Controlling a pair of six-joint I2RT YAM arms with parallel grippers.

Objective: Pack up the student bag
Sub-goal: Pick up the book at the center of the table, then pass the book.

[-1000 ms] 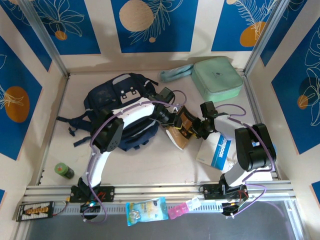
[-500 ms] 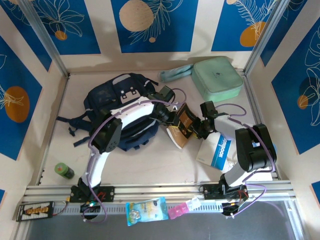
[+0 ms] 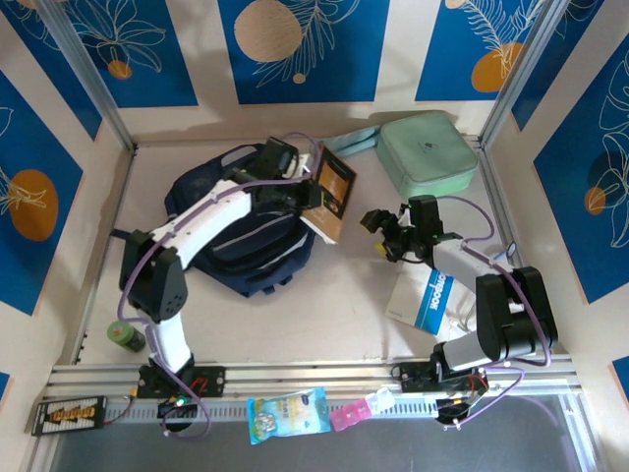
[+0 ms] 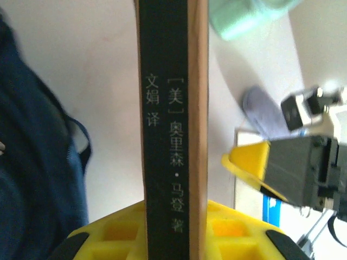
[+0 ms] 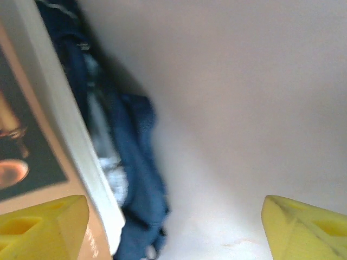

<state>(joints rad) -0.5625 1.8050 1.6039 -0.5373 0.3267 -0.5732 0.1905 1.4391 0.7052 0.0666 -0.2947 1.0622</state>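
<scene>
Well, nearest to us, right of the student bag (image 3: pixel 246 258) (it lies on the table), we see the right gripper (image 3: pixel 381 234) wide open, holding nothing. Over the bag's right edge the left gripper (image 3: pixel 305 197) clamps a book (image 3: pixel 332 192). Farther right lies a mint case (image 3: pixel 428 152).

Robot-lab test cell: two arms (image 3: pixel 162 285) are sitting bolted to an aluminium rail (image 3: pixel 314 374) at a white table (image 3: pixel 324 305), blue printed panels (image 3: pixel 295 49) enclosing it.
</scene>
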